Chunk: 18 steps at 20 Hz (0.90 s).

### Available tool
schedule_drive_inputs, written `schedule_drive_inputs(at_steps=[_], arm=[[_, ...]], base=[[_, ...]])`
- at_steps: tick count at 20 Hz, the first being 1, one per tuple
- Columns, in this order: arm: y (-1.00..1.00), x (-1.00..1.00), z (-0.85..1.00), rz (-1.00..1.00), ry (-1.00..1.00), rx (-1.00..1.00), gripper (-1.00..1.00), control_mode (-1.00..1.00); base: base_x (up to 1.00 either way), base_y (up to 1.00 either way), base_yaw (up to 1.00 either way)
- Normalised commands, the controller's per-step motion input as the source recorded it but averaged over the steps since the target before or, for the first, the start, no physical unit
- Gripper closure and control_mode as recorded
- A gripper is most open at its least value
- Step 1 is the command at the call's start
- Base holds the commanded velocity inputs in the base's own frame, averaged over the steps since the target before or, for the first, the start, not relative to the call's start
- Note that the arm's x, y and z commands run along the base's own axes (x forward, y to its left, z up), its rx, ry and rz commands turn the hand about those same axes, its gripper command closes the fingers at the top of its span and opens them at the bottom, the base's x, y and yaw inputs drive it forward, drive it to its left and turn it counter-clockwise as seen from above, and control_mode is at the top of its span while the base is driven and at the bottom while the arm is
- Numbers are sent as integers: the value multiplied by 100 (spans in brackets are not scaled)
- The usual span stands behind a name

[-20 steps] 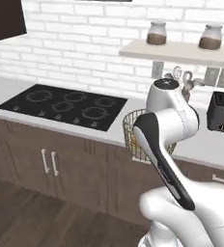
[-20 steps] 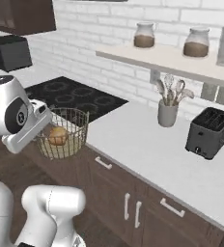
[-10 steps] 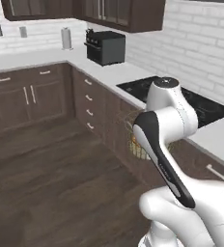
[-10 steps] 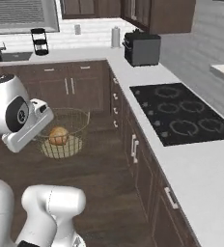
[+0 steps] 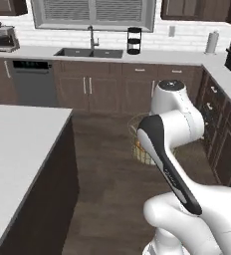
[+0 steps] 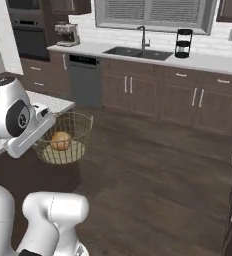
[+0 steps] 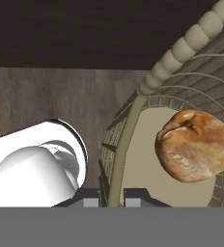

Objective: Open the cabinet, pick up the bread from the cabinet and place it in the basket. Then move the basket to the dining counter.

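My claw [image 7: 113, 197] is clamped on the basket [image 6: 64, 137] rim, one finger each side of the wire wall. The basket is round, open-weave tan-gold wire with a thick beaded rim, tapering to a solid tan base, and hangs in the air over the dark wood floor [image 6: 153, 175], just beside the counter [image 5: 18, 149] corner. The bread [image 7: 195, 145], a rounded golden-brown crusty roll, lies on the basket base, near the far wall

A sink [image 5: 90, 52] with faucet [image 5: 92, 36], a black rack [image 5: 134, 41] and a coffee maker [image 6: 68, 34] line the far counter.
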Motion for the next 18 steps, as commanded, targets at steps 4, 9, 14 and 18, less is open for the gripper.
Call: schedule_drive_inputs(at_steps=[4,9,14,18], arm=[[0,0,0,0,0,0,100,100],[0,0,0,0,0,0,100,100],[0,0,0,0,0,0,100,100],[0,0,0,0,0,0,100,100]], base=[[3,-10,97],[32,-16,89],[59,-32,77],[77,-83,47]])
